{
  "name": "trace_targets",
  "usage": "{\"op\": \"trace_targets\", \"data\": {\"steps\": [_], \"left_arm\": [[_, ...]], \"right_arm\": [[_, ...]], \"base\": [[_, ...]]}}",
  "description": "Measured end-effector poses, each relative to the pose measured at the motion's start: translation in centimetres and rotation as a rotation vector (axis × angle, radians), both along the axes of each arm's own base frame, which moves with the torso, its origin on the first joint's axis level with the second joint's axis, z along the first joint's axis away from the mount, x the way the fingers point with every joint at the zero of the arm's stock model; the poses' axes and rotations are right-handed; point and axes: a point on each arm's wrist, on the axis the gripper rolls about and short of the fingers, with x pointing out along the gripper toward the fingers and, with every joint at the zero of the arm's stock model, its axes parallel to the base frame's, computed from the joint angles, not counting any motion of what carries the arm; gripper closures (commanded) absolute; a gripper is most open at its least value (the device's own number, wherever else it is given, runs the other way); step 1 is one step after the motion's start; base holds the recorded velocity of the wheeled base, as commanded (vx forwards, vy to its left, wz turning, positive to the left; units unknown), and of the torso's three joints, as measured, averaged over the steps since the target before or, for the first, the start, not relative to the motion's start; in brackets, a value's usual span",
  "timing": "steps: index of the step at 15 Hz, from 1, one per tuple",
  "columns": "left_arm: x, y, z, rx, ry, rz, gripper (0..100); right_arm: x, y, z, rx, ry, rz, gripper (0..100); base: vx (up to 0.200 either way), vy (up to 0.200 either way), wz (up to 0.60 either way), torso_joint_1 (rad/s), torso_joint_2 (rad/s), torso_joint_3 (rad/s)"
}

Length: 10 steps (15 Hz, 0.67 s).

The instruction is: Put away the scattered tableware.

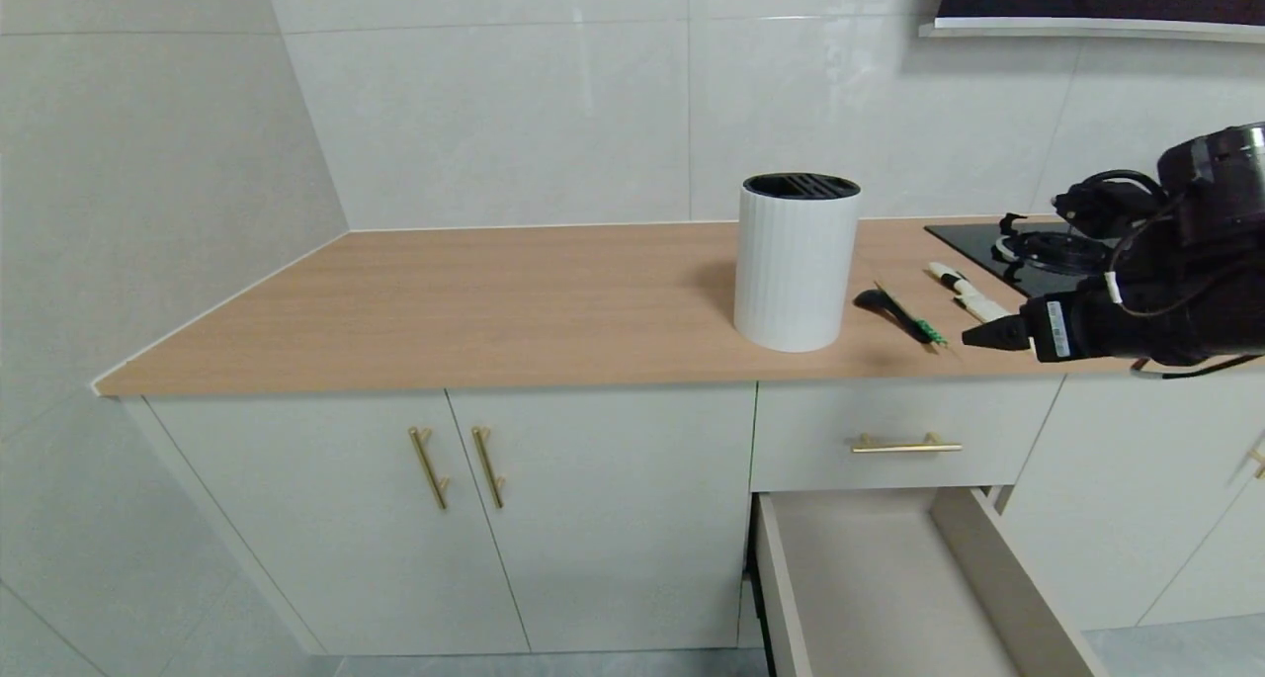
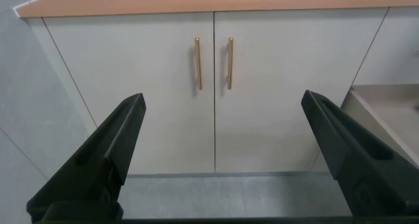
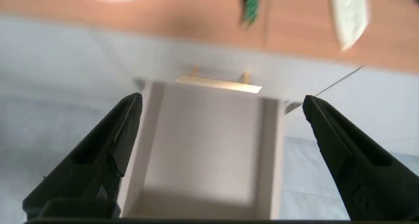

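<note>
The black and green tool (image 1: 901,315) lies on the worktop (image 1: 494,301) close to the front edge, near the right end, just beside the white holder (image 1: 796,262). The white tool (image 1: 966,295) lies next to it, a bit more to the right and nearer the stove (image 1: 978,242). Both tools point the same way: each one runs from the back of the worktop toward the front edge, leaning to the right, so the green end almost reaches the front edge. The right gripper (image 1: 991,335) hangs at the front edge, right beside these ends, with its tip pointing left at the green end. Its fingers are spread wide and hold nothing, and the open drawer (image 3: 209,139) sits under it. The left gripper (image 2: 222,158) is low down in front of the cupboard doors (image 2: 131,86), well apart from the tools, also spread wide and holding nothing. So the right arm looks much nearer. I think it needs to go a little further over the worktop and turn so its fingers close across the thin handle, not along it
</note>
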Motion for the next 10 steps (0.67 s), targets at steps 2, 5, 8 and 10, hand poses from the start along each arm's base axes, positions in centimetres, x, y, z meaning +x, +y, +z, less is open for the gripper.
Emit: {"op": "trace_targets", "data": {"steps": [2, 5, 8, 10], "left_arm": [[0.0, 0.0, 0.0, 0.0, 0.0, 0.0, 0], [0.0, 0.0, 0.0, 0.0, 0.0, 0.0, 0], [0.0, 0.0, 0.0, 0.0, 0.0, 0.0, 0], [0.0, 0.0, 0.0, 0.0, 0.0, 0.0, 0]], "right_arm": [[3.0, 0.2, -0.4, -0.01, 0.017, -0.02, 0], [6.9, 0.4, -3.0, -0.047, 0.066, -0.078, 0], [9.2, 0.3, -5.1, -0.05, 0.1, -0.107, 0], [10.1, 0.4, -6.0, -0.042, 0.115, -0.119, 0]], "base": [[0.0, 0.0, 0.0, 0.0, 0.0, 0.0], [0.0, 0.0, 0.0, 0.0, 0.0, 0.0], [0.0, 0.0, 0.0, 0.0, 0.0, 0.0], [0.0, 0.0, 0.0, 0.0, 0.0, 0.0]]}}
